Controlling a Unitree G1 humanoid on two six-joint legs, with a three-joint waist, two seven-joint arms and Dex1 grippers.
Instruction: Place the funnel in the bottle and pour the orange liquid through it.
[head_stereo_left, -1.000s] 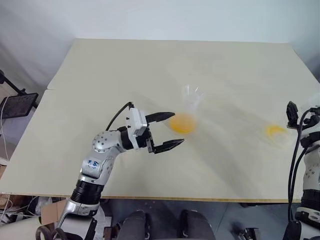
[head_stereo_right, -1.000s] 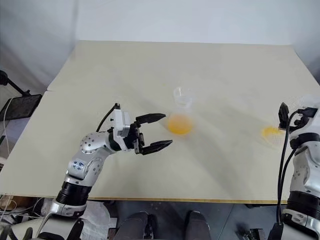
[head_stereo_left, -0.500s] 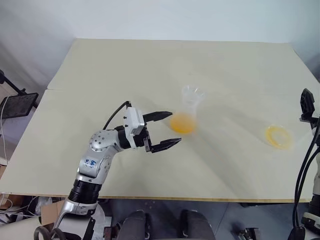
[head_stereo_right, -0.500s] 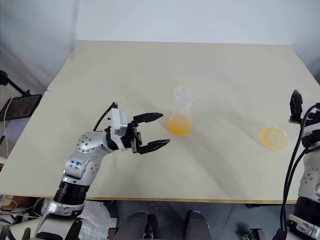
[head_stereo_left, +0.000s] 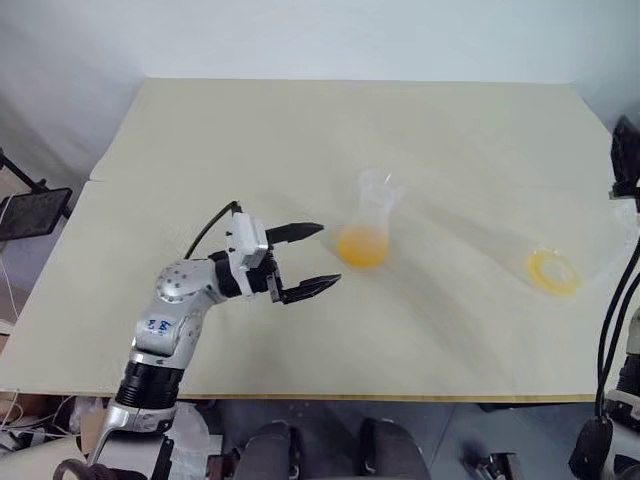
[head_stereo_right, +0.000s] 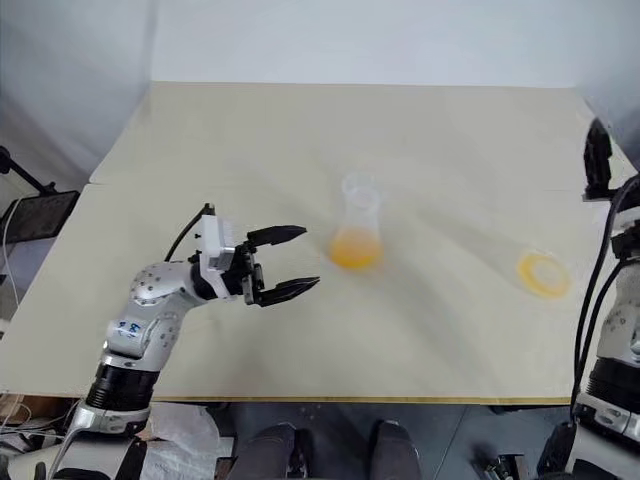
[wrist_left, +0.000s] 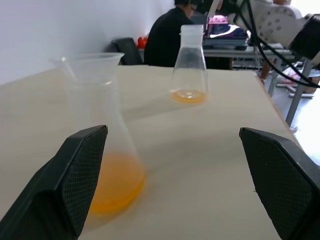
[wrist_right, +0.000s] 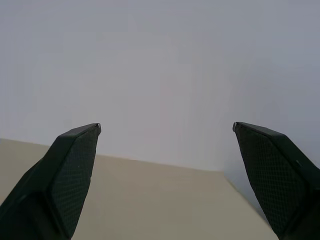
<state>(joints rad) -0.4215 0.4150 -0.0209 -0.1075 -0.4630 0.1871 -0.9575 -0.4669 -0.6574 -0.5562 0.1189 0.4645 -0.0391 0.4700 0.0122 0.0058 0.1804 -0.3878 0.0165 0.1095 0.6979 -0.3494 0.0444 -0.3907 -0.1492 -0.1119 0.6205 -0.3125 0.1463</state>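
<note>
The table (head_stereo_left: 200, 130) fills the frame. At centre stands the bottle (head_stereo_left: 368, 225) with the funnel (wrist_left: 92, 61) in its mouth (orange liquid (head_stereo_left: 362, 246) pooled below). The left gripper (head_stereo_left: 305, 260) gapes wide at centre-left; the right gripper (wrist_right: 165, 131) spreads wide too.

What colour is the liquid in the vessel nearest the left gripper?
Translucent yellow-orange, pooled at the bottom of the vessel. The left wrist view shows it best.

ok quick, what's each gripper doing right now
left gripper: open, holding nothing
right gripper: open, holding nothing
</note>
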